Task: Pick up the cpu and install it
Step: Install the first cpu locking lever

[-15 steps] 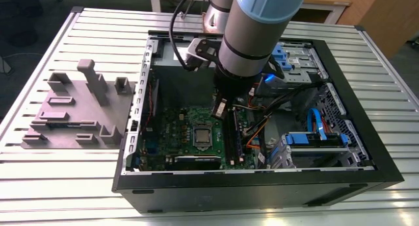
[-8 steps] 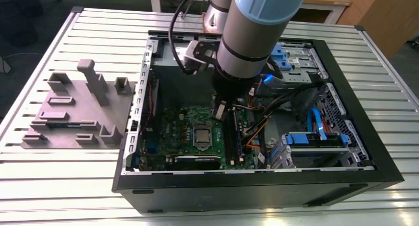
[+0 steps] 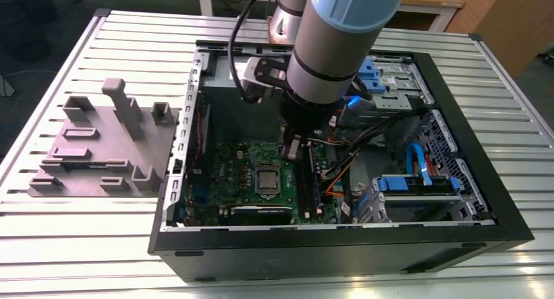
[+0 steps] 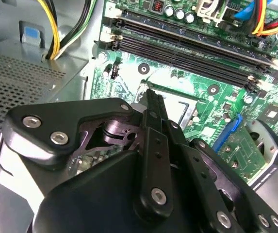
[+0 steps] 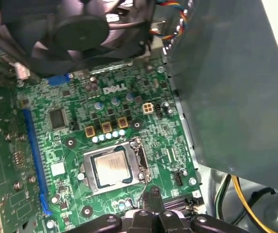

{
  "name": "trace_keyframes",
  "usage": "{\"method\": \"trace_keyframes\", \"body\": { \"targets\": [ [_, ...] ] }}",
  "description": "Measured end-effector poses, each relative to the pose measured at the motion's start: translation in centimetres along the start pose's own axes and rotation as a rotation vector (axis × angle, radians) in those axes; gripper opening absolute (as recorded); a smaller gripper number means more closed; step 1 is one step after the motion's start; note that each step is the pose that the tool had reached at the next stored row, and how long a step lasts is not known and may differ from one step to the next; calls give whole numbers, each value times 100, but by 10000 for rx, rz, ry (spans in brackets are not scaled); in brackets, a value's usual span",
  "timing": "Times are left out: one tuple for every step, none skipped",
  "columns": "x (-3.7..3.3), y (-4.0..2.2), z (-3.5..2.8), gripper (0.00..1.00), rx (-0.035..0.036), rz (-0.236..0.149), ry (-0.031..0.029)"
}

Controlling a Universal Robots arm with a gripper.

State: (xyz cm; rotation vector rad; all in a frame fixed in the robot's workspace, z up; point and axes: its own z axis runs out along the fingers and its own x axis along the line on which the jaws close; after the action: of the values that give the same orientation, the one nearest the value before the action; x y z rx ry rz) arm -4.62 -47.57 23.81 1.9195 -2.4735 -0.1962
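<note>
The cpu point(image 3: 266, 179) is a small silvery square lying flat in its socket on the green motherboard point(image 3: 227, 169) inside the open computer case point(image 3: 346, 247). In the first wrist view the cpu point(image 5: 112, 166) sits inside the metal socket frame point(image 5: 139, 151). My gripper point(image 3: 292, 155) hangs just above the board, beside the cpu on the exterior view's right. Its fingertips are together with nothing between them in both wrist views point(image 4: 150, 93) point(image 5: 153, 193). They stand apart from the cpu, off the socket's edge.
A grey metal box point(image 5: 226, 87) stands close beside the socket and a black fan point(image 5: 80, 29) at the board's far end. Long black memory slots point(image 4: 187, 53) run near the fingers. Coloured cables point(image 3: 346, 169) and a blue drive bay point(image 3: 416, 182) crowd the case. A grey fixture block point(image 3: 104, 143) stands outside.
</note>
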Motion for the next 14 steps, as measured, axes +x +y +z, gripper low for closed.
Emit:
{"method": "trace_keyframes", "body": {
  "targets": [
    [1,0,0,10,-7,-116,12],
    [3,0,1,10,-10,-219,20],
    [7,-1,1,10,-12,-285,24],
    [11,-3,0,10,-14,-316,28],
    [14,-2,-1,10,-11,-330,30],
    [14,-3,0,10,-10,-331,29],
    [14,-3,-1,10,-8,-332,28],
    [14,-3,-1,10,-7,-332,28],
    [14,-3,0,10,-6,-332,28],
    [14,-3,-1,10,-6,-333,28],
    [14,-3,-1,10,-6,-333,28],
    [14,-3,-1,10,-6,-332,28],
    [14,-3,0,10,-6,-332,28],
    [14,-3,-1,10,-5,-333,28]
  ]
}}
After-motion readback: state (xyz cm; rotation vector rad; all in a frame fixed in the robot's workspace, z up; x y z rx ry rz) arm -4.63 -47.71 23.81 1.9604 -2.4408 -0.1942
